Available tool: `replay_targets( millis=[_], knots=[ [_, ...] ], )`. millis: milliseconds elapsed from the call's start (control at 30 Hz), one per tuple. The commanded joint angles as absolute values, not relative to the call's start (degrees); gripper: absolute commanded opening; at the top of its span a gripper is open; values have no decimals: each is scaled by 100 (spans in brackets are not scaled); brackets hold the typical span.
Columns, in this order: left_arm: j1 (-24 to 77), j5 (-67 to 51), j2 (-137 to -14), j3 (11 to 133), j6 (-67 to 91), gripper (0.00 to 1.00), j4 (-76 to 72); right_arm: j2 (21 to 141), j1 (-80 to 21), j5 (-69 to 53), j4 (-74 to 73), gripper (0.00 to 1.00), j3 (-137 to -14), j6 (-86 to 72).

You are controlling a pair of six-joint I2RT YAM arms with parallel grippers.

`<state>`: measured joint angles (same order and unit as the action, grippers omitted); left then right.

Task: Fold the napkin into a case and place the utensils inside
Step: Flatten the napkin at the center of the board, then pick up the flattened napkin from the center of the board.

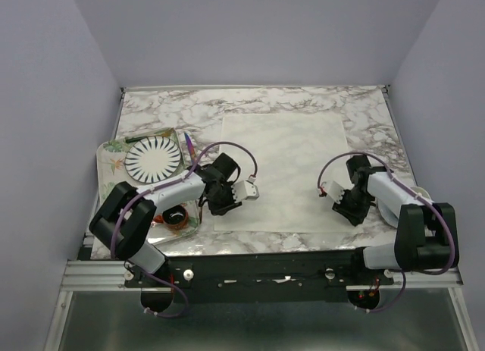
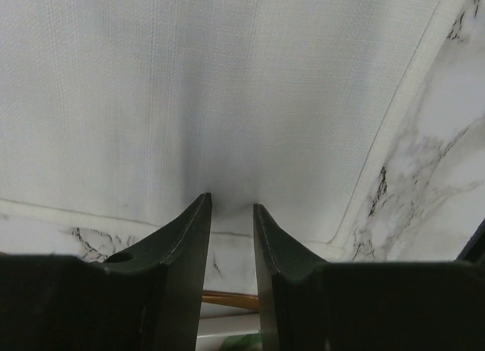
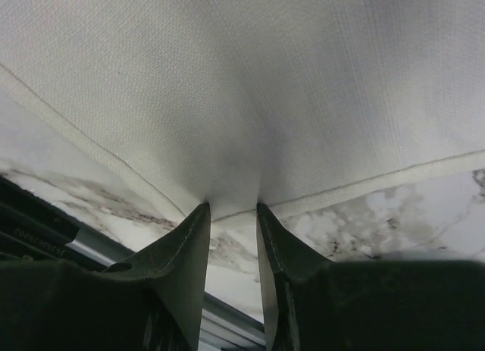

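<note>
Here the cream plain cloth napkin lies spread flat in the middle of the marble tabletop, its near hem close to the near edge. The left gripper stands at the cloth's near-left corner and the right gripper at its near-right corner. Each pair of fingers is narrowly parted and empty, with the cloth lying flat at the hem. The slim purple-blue utensil rests beside the striped white plate on the pale patterned tray at the tabletop's left edge.
</note>
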<state>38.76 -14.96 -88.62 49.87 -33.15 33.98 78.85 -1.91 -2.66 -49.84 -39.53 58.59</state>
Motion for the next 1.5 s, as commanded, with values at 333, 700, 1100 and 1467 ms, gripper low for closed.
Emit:
replay_targets(
  millis=[333,700,1100,1467],
  knots=[
    [3227,-1864,-7155,5878,-2603,63,2736,7699,-27,-2424,-6138,52,-7430,4285],
    [2558,-501,-8497,8319,-503,86,1353,9339,-26,-2462,-4007,100,-10640,1320],
    [1459,-1257,-11389,10458,1802,71,1977,11653,325,-1873,-4562,100,-11777,985],
    [1301,-1090,-13033,11566,1696,66,2425,12963,519,-1504,-4518,95,-12164,800]
  ],
)
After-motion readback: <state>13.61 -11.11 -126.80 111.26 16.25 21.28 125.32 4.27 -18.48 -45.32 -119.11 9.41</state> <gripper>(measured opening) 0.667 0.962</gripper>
